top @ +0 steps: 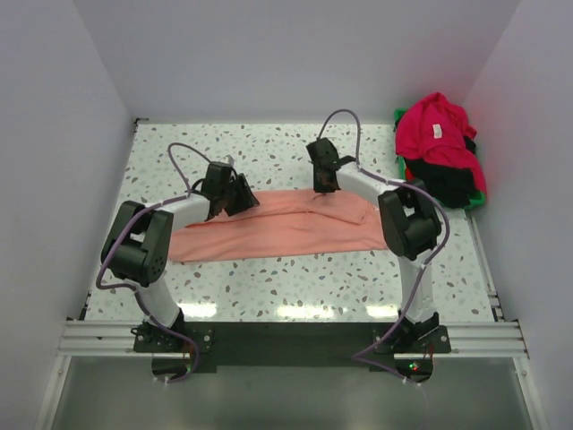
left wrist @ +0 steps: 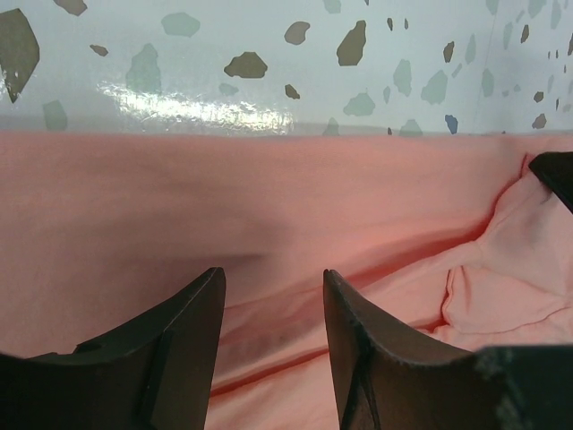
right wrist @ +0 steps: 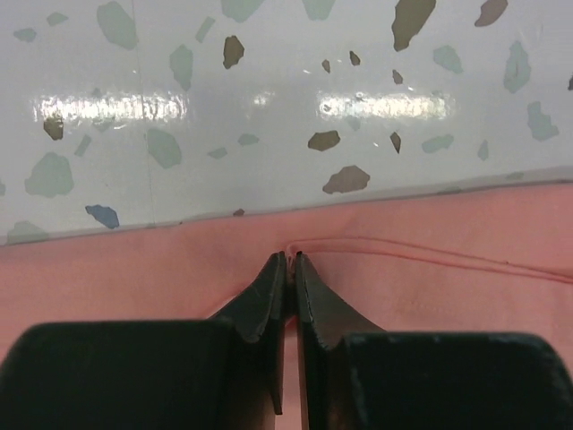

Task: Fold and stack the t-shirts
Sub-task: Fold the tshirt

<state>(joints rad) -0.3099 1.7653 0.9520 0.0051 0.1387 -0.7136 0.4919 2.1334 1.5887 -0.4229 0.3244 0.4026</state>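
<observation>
The salmon-pink t-shirt (top: 269,235) seems pinched at the hem by the right end effector (right wrist: 288,258); the wide left end effector (left wrist: 272,273) should be closed likewise.

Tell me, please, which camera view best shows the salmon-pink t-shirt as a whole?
The top external view: the salmon-pink t-shirt shows there nearly whole, as a long band. Each wrist view shows only a close patch of cloth.

The overhead view takes in the whole table (top: 269,152); both wrist views sit close over the salmon-pink shirt (top: 269,235).
</observation>
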